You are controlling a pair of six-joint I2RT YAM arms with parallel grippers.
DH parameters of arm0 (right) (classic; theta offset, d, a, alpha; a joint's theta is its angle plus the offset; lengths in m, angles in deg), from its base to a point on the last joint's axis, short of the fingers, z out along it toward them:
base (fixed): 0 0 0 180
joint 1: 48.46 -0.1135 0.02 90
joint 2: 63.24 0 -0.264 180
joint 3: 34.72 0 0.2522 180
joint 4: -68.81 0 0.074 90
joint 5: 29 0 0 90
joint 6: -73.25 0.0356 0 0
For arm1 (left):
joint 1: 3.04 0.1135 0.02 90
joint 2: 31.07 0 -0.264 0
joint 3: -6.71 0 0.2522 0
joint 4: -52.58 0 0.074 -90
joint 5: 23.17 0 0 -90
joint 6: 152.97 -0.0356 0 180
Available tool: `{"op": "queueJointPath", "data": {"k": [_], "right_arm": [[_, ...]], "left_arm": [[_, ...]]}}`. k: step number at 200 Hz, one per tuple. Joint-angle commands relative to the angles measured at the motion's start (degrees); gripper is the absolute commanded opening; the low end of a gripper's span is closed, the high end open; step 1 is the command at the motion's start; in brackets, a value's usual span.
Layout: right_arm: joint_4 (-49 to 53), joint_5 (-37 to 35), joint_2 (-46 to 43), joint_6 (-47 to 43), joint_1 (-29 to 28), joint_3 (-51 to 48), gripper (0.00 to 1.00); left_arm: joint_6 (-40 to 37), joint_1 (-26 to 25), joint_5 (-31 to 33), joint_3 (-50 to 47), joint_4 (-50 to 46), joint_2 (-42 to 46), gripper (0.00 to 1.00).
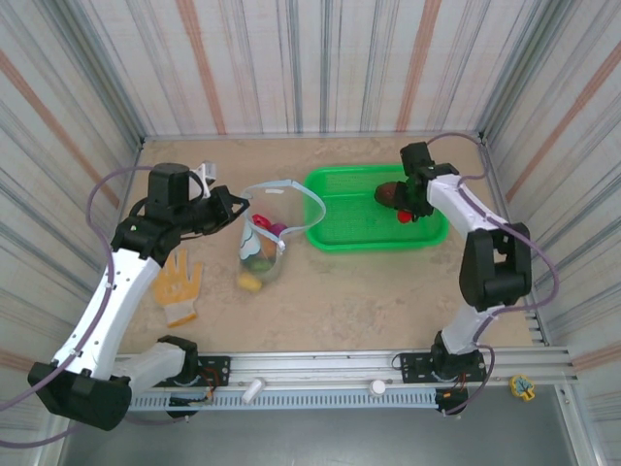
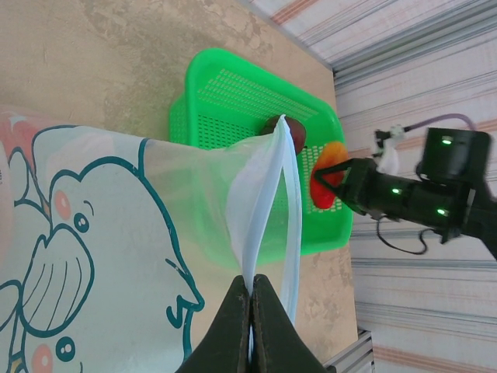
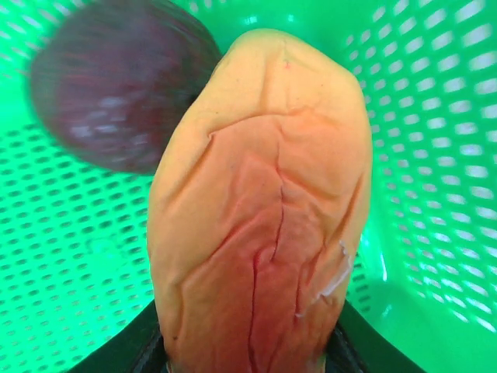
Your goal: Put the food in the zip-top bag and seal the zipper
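The zip-top bag point(image 1: 264, 245) lies left of centre with several small food pieces inside, its clear side printed with a cartoon point(image 2: 116, 233). My left gripper point(image 1: 233, 206) point(image 2: 252, 286) is shut on the pale blue zipper strip point(image 2: 268, 202), holding the mouth lifted and open toward the basket. Over the green mesh basket point(image 1: 335, 228), my right gripper point(image 1: 408, 208) point(image 3: 248, 346) is shut on an orange-red toy fruit point(image 3: 256, 217) point(image 2: 326, 175). A dark purple fruit point(image 3: 116, 85) point(image 1: 387, 193) lies in the basket just beyond it.
A yellow glove point(image 1: 179, 283) lies on the table near the left arm. Striped walls close in the back and both sides. The basket's rim point(image 2: 233, 101) stands just to the right of the bag's mouth. An aluminium rail point(image 1: 340, 374) runs along the near edge.
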Motion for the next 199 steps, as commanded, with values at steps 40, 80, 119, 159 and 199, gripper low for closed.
{"op": "queueJointPath", "data": {"k": [40,80,119,159,199], "right_arm": [[0.73,10.51,-14.00,-2.85,-7.09,2.52,0.35],[-0.80,22.54,-17.06,-6.51,-14.75,6.09,0.35],[-5.66,32.77,-16.00,-6.82,-22.05,8.73,0.36],[-5.76,38.23,-9.41,-9.23,-29.08,14.14,0.35],[-7.47,34.96,-5.20,-9.99,-31.94,16.31,0.35]], "left_arm": [[-0.47,0.34,-0.43,-0.08,0.37,1.70,0.00],[-0.21,0.34,-0.45,-0.27,0.45,1.78,0.00],[-0.20,0.39,-0.09,-0.41,0.47,2.12,0.00],[-0.28,0.35,0.30,0.03,0.29,2.00,0.00],[-0.19,0.34,-0.44,-0.27,0.35,1.91,0.00]]}}
